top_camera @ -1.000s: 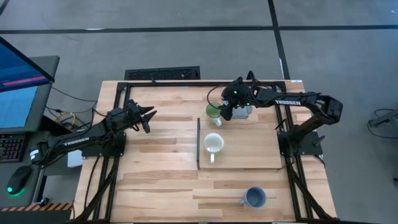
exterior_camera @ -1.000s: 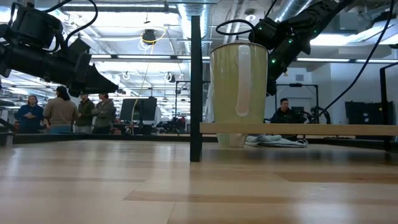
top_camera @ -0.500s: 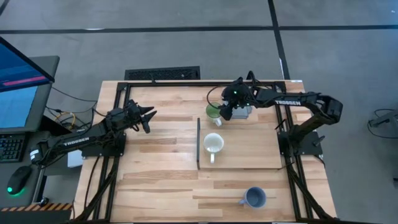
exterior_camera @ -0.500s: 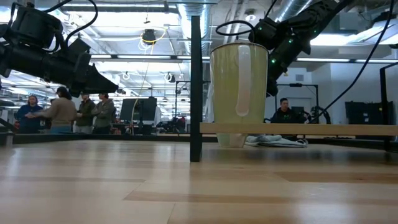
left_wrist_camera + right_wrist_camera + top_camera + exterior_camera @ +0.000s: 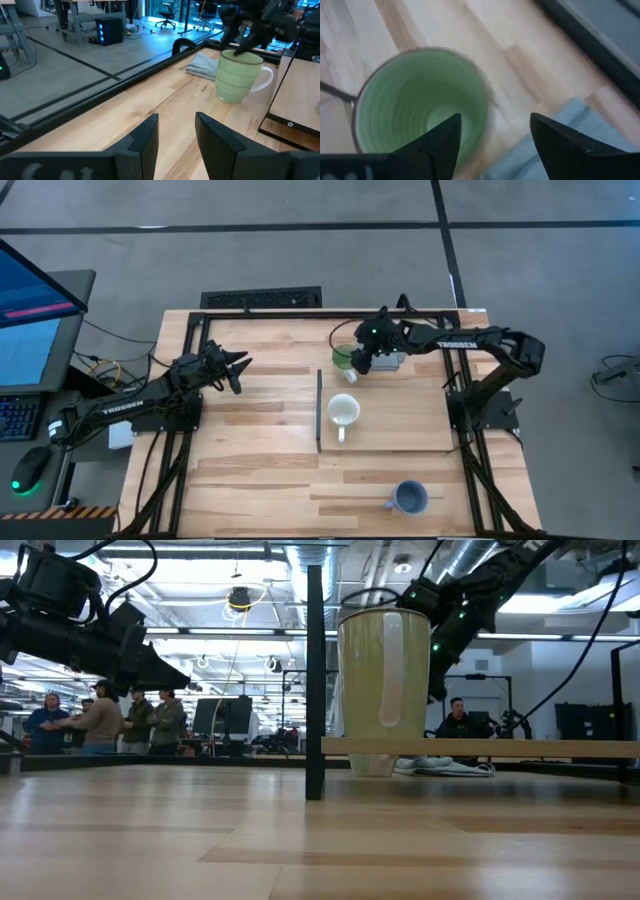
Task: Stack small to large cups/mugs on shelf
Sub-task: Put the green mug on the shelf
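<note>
Right wrist view: spread right claw [image 5: 492, 145] over round, ridged green-lined mug [image 5: 422, 102] (left claw [image 5: 176, 131] released).

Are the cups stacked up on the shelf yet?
Not yet. Only the cream mug stands on the shelf, with nothing stacked in it. The right gripper, fingers open, hovers over the green-inside mug, which sits on the table beside the grey cloth. The blue-grey mug waits untouched at the table's near edge. The left gripper waits, open.

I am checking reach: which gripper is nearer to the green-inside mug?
Right. The right gripper hovers open directly above the green-inside mug; the left gripper waits open far across the table.
</note>
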